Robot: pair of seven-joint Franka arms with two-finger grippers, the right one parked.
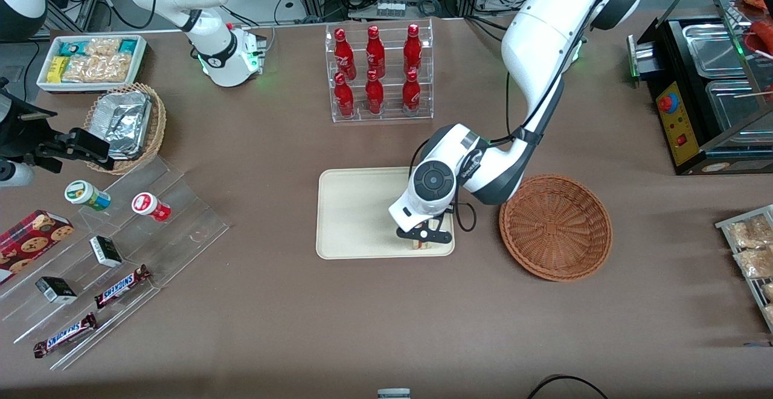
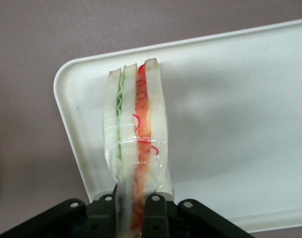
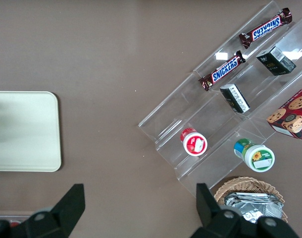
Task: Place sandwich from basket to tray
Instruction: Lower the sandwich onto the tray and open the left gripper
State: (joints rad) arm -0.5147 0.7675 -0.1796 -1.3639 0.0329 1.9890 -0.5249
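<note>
The clear-wrapped triangular bread sandwich [image 2: 136,124] stands on edge, clamped in the hand [image 1: 424,239], above the cream-white rectangular tray [image 1: 356,218]; the reddish-brown wicker basket [image 1: 555,227] sits beside it.

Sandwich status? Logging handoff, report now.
End effector shut on sandwich, over tray corner nearest the basket. Basket empty. Nothing in the way.

table [image 1: 272,326] brown | tray [image 1: 356,212] | basket [image 1: 555,227] | bottle rack [image 1: 380,73]

Your black gripper [image 2: 133,213] pinches a sandwich [image 2: 136,129] of pale bread striped green and red. The tray [image 1: 356,212] is plain cream, the basket [image 1: 555,227] reddish-brown weave, the table [image 1: 272,302] brown.
</note>
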